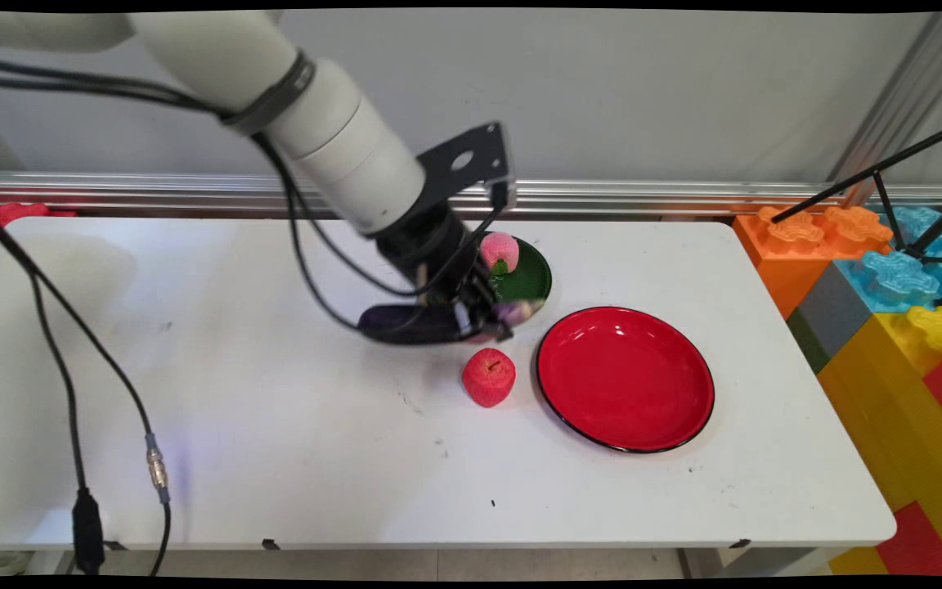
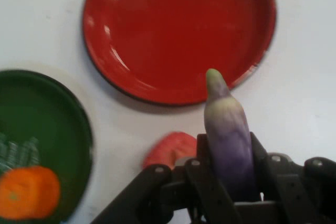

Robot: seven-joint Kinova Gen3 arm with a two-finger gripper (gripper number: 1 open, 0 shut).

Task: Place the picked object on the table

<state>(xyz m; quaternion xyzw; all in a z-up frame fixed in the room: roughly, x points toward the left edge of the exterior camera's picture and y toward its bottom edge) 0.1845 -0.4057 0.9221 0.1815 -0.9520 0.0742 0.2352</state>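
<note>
My gripper is shut on a purple eggplant, which is lifted well above the table and lies roughly level, its dark end pointing left. In the hand view the eggplant sticks up between the fingers, its pale green tip over the rim of a red plate. Just behind the gripper stands a green plate with a pink peach on it. A red apple stands on the table just in front of the gripper, left of the red plate.
Large coloured blocks are stacked past the table's right edge, with black tripod legs over them. Black cables hang across the table's left side. A red block lies at the far left corner.
</note>
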